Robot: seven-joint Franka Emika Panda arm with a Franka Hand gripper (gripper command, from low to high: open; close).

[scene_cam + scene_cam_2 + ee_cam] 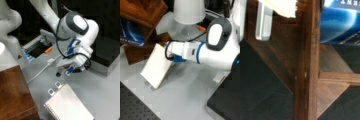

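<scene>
Starting at a front view's left, the wooden shelf unit (pixel 13 93) fills the lower corner, its dark brown top meeting the grey table (pixel 100 90) along a straight edge. Just right of it lies a white spiral-bound notebook (pixel 68 105), its binding edge facing the shelf, and the gripper (pixel 55 88) hangs above the table beyond the notebook's top corner, its fingers (pixel 51 91) near that corner. Whether the jaws are pinching the cover or are clear of it, I cannot tell from here. Above, the white Panda arm (pixel 77 32) bends over the table, blue trim on its wrist, a white cable (pixel 41 71) trailing away toward a front view's left.

In a front view from the opposite side, the wooden shelf unit (pixel 141 11) sits top left with a blue book (pixel 131 33) tucked under it. The notebook (pixel 157 66) stands tilted on one edge, leaning up toward the arm's wrist (pixel 185 52), which hides the gripper there. Open grey table (pixel 190 100) spreads below it; a black block (pixel 227 100) closes off the lower right corner, and a white cone-shaped base (pixel 188 10) stands at the top.

The wrist view looks straight at the shelf's wooden upright (pixel 308 62). A pale finger (pixel 263 22) shows top left beside the notebook's cream edge (pixel 283 7). The blue book (pixel 340 22) carries white lettering, too cropped to read.
</scene>
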